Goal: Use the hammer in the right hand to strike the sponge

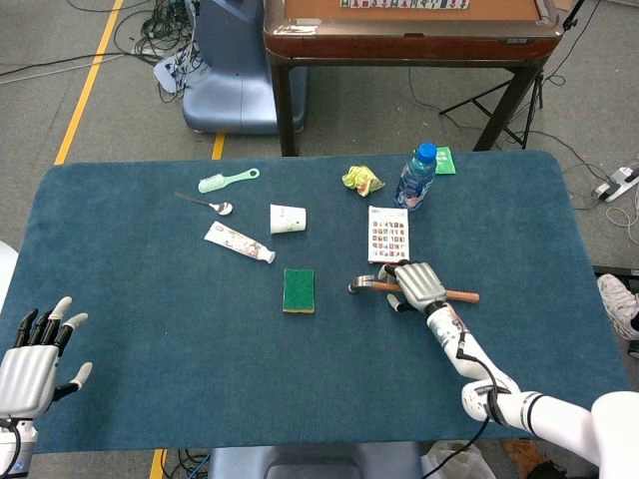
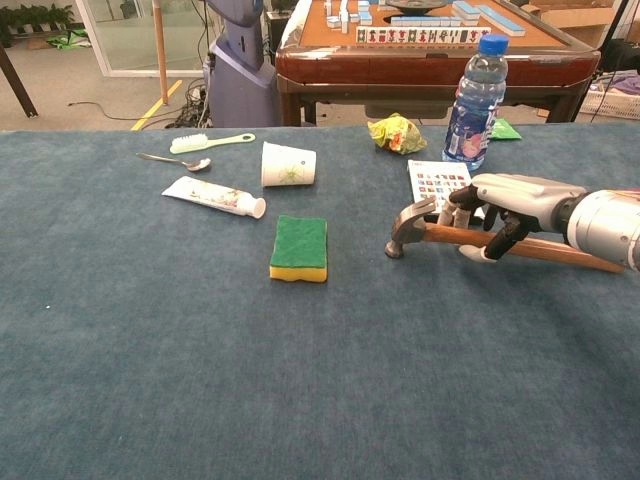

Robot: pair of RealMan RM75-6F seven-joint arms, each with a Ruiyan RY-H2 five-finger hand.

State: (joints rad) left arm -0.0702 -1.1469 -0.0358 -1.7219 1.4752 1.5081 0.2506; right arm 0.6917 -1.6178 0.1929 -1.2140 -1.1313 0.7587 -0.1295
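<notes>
1. Right hand [image 2: 505, 205], silver with dark fingers, arches over the wooden handle of the steel-headed claw hammer [image 2: 440, 232]; its fingers curl down on the far side and the thumb on the near side, but whether they have closed on the handle I cannot tell. The hammer lies flat on the blue-carpeted table [image 2: 200, 380].
2. Left hand [image 1: 32, 359] hovers at the near left corner of the table, well apart from the hammer, fingers spread and holding nothing.
3. Left of the hammer head, with a gap of bare cloth between, lies the green-topped yellow rectangular sponge [image 2: 299, 247], flat on the table.
4. Just beyond the hammer head lies a white card printed with rows of small coloured pictures [image 2: 436, 182], partly covered by the right hand in the chest view.
5. Beyond the hammer and to its left lies a white paper cup [image 2: 287, 164] on its side, with a white toothpaste tube [image 2: 212, 196] further left.
6. Further still to the left are a metal spoon [image 2: 175, 160] and a pale green toothbrush [image 2: 210, 142].
7. Beyond the hammer stands a clear plastic bottle with a blue cap [image 2: 474, 102], upright, with a crumpled yellow-green wrapper [image 2: 396, 133] to its left.
</notes>
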